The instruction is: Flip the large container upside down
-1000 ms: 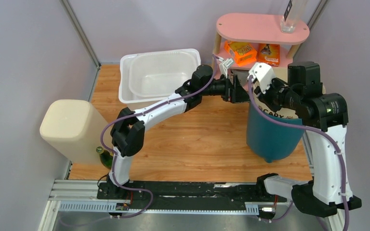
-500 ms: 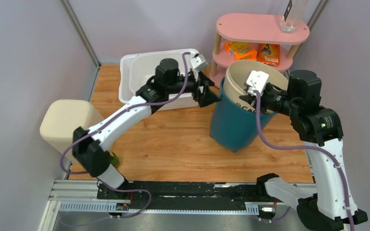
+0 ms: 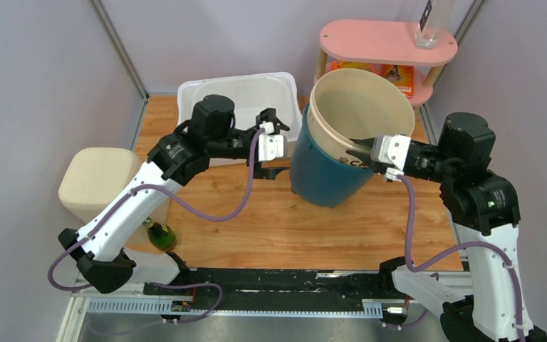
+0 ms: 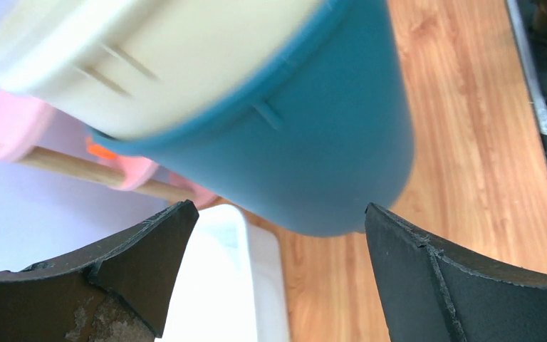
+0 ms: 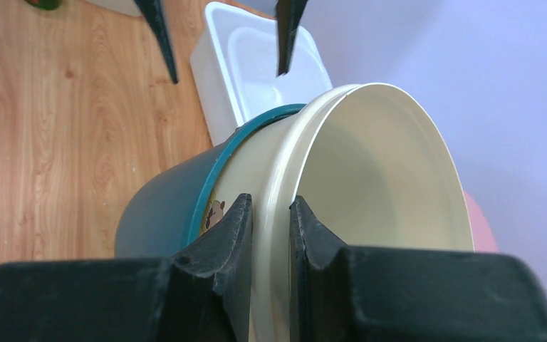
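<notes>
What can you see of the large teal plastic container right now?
The large teal plastic container has a separate cream bucket with a printed label nested inside it. It is tilted, mouth angled upward. The right gripper pinches the cream bucket's rim; the open left gripper flanks the teal container's side, contact unclear.

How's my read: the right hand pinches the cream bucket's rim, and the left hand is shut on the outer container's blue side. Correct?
Wrong on the left hand: it is open, fingers spread wide and not clamped on the blue side, as the left wrist view shows. The right hand does pinch the rim of the cream bucket.
</notes>
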{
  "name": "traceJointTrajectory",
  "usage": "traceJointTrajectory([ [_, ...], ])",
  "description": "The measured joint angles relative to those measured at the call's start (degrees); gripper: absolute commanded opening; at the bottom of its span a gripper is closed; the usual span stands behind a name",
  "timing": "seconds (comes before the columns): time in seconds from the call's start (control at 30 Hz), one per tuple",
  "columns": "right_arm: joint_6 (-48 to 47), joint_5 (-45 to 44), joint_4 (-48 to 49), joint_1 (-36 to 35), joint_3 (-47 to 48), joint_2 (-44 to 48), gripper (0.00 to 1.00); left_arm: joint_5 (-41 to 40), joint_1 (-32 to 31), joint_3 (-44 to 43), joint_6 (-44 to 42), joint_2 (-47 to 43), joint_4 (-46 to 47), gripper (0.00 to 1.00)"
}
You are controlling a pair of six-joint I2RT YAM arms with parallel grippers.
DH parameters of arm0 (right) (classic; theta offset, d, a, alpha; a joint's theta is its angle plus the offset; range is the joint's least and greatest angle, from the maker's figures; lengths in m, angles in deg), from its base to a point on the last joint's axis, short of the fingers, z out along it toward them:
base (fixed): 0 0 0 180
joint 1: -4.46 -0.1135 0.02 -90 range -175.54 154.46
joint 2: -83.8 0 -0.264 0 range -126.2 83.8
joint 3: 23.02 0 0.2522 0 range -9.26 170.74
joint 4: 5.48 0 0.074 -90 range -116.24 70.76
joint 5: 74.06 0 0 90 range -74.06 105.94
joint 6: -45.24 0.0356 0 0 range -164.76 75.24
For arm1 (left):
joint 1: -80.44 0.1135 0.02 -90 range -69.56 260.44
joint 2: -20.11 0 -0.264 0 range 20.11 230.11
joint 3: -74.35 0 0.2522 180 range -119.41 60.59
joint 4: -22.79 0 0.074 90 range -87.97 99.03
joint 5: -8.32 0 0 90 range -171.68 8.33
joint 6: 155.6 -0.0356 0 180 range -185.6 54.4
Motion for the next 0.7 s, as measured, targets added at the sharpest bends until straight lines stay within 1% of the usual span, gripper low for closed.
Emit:
traceJointTrajectory([
  [0.07,0.0,1.3,-0.6,0.0,-0.3,-0.9,0.00,-0.9,-0.2,-2.2,-0.9,-0.6,-0.7,0.99],
  [0.27,-0.8,3.0,-1.7,0.0,-3.6,-1.3,0.00,-2.2,-2.3,-7.9,0.1,-2.3,2.8,0.99],
  [0.33,-2.5,3.5,-2.7,0.0,-4.2,-1.4,0.00,-2.1,-3.5,-11.3,0.3,-1.2,2.8,0.98],
  [0.43,-5.2,3.7,-4.1,-0.4,-4.4,-1.4,0.00,-0.8,-5.2,-19.5,0.2,3.6,1.1,0.96],
  [0.5,-6.6,3.8,-4.4,-0.7,-4.2,-1.4,0.00,-0.5,-6.4,-22.8,0.1,6.5,0.0,0.97],
  [0.57,-7.6,3.5,-4.5,-0.8,-3.0,-1.7,0.00,-1.2,-7.4,-22.3,0.3,7.9,-0.1,0.99],
  [0.63,-8.1,2.4,-4.3,-0.8,-0.4,-2.3,0.00,-2.7,-8.4,-17.5,1.1,7.1,1.8,1.00],
  [0.7,-8.8,0.3,-4.7,-0.9,1.7,-2.6,0.00,-5.2,-9.2,-9.3,1.6,4.1,8.1,1.00],
])
